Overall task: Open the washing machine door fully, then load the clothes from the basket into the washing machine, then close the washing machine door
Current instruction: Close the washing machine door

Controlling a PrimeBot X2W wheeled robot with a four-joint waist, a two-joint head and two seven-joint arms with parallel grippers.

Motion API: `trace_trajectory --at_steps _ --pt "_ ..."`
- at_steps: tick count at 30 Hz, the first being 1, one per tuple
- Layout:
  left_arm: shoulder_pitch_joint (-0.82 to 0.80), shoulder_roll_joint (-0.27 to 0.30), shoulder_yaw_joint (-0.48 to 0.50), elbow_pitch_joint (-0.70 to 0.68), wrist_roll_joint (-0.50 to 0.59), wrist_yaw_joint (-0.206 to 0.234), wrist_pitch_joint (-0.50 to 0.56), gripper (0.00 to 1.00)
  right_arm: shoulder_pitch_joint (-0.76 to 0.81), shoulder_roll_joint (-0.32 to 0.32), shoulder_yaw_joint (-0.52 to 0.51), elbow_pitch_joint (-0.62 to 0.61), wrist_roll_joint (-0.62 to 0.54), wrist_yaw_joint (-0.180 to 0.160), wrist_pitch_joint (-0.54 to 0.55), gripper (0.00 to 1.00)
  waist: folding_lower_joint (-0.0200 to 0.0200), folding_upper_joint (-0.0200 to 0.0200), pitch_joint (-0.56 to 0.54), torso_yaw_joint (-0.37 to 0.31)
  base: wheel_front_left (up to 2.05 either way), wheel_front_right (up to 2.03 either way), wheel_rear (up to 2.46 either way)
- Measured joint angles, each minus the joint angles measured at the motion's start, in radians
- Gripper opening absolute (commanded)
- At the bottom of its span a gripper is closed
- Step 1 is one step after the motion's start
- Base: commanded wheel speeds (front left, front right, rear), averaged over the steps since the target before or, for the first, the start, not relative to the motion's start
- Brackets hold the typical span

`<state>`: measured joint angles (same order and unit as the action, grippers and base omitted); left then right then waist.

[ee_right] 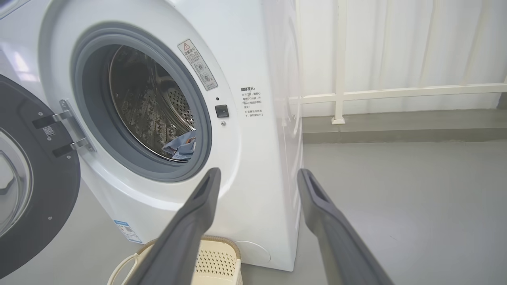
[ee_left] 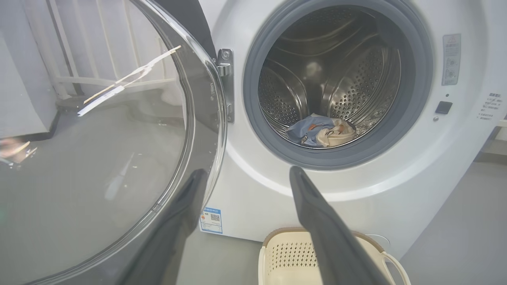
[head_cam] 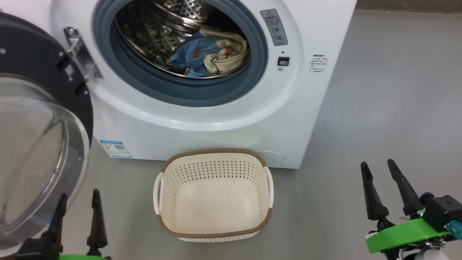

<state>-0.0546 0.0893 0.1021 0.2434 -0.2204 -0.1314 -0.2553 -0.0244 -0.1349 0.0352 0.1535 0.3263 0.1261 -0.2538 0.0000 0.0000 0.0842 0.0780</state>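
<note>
Clothes (head_cam: pixel 209 54) are lying inside the steel drum (head_cam: pixel 158 32) of the washing machine (head_cam: pixel 216 122), with the light blue garment and the cream printed one bunched together at the bottom, just behind the grey-blue gasket (head_cam: pixel 180 90). The basket (head_cam: pixel 213 151) is sitting on the grey floor (head_cam: pixel 379 90) right in front of the machine, under the opening, with nothing in it, so loading is looking done. The washing machine door (head_cam: pixel 36 144) is hanging swung out on its hinge (head_cam: pixel 77 54) at the robot's left, glass bulge facing the head camera. The left gripper (head_cam: pixel 79 194) is hovering low just beside the door's lower edge, fingers spread wide and gripping nothing. It is probably sitting there because the door is on that side and needs a push. The right gripper (head_cam: pixel 377 163) is waiting well apart at lower right over bare floor, fingers also spread, nothing between them. Closing the door is looking like the one step left. The clothes are lying clear of the gasket, so a snag is seeming unlikely.
</note>
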Motion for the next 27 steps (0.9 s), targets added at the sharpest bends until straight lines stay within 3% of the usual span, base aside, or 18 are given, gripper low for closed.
trace_trajectory --at_steps 14,27 --pt "0.022 -0.017 0.035 -0.008 -0.008 0.000 0.000 1.00 0.000 -0.021 0.056 0.007 0.000 0.000 0.000 1.00 0.0000 0.0000 -0.010 0.114 0.00 0.00 0.00" --pt "0.052 -0.044 0.081 -0.009 -0.009 0.000 0.000 1.00 -0.001 -0.033 0.098 0.022 0.017 0.000 0.000 1.00 0.0000 0.0000 -0.025 0.294 0.00 0.00 0.00"
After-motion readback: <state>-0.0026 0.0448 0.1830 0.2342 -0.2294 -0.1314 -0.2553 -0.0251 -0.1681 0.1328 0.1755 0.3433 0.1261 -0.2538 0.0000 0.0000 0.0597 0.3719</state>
